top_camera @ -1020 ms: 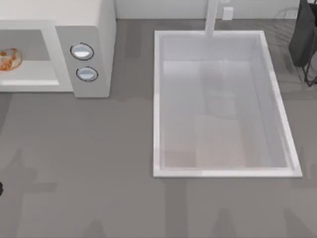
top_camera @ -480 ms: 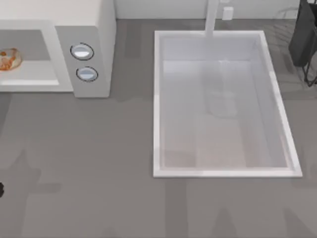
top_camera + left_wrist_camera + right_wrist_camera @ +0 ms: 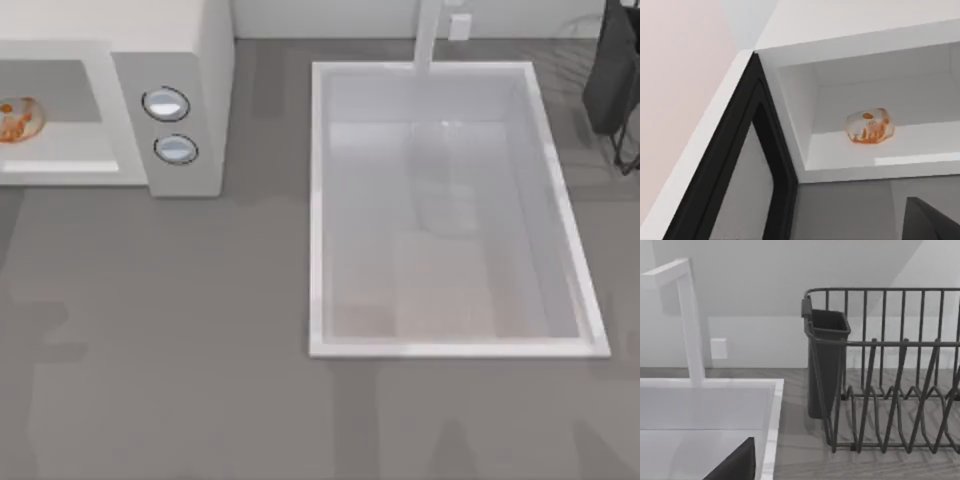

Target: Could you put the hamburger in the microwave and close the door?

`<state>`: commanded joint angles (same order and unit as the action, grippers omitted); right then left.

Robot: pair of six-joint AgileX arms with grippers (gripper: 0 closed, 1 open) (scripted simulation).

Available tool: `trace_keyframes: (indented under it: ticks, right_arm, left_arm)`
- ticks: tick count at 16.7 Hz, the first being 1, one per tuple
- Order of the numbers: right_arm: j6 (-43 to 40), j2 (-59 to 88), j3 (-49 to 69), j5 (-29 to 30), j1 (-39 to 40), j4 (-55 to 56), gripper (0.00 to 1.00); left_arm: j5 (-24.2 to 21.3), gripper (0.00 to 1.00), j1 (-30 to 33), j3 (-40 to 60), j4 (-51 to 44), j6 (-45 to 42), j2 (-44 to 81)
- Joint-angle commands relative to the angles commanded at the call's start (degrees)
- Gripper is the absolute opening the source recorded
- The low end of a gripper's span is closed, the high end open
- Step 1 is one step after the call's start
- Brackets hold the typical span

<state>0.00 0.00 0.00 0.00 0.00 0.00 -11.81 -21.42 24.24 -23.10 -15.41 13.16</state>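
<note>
Left gripper (image 3: 932, 220) near door (image 3: 735, 170), maybe ready to push it; can't tell finger state. Hamburger (image 3: 870, 126) sits inside microwave (image 3: 190, 60), far left. Door open.

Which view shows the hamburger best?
Left wrist view: the hamburger sits whole on the floor of the microwave cavity, door open. Top view catches it at the left edge, partly cut off. The right wrist view faces the sink and dish rack.

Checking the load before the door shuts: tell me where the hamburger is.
The hamburger sits inside the microwave cavity at the top view's far left, left of the two dials; the door stands open.
</note>
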Motion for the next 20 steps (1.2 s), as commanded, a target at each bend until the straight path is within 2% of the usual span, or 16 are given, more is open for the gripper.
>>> trace_keyframes:
  ticks: [6, 10, 15, 20]
  right_arm:
    - [0.0, 0.0, 0.0, 0.0, 0.0, 0.0, 1.0]
    - [0.0, 0.0, 0.0, 0.0, 0.0, 0.0, 1.0]
    - [0.0, 0.0, 0.0, 0.0, 0.0, 0.0, 1.0]
    - [0.0, 0.0, 0.0, 0.0, 0.0, 0.0, 1.0]
  left_arm:
    - [-10.95, 0.0, -21.1, 22.09, -9.48, -18.28, 36.52]
    - [-17.55, 0.0, -30.86, 36.12, -14.9, -27.98, 59.04]
    - [-23.88, 0.0, -37.18, 49.43, -18.97, -35.13, 79.27]
    - [-26.64, 0.0, -38.61, 54.68, -20.43, -37.38, 86.9]
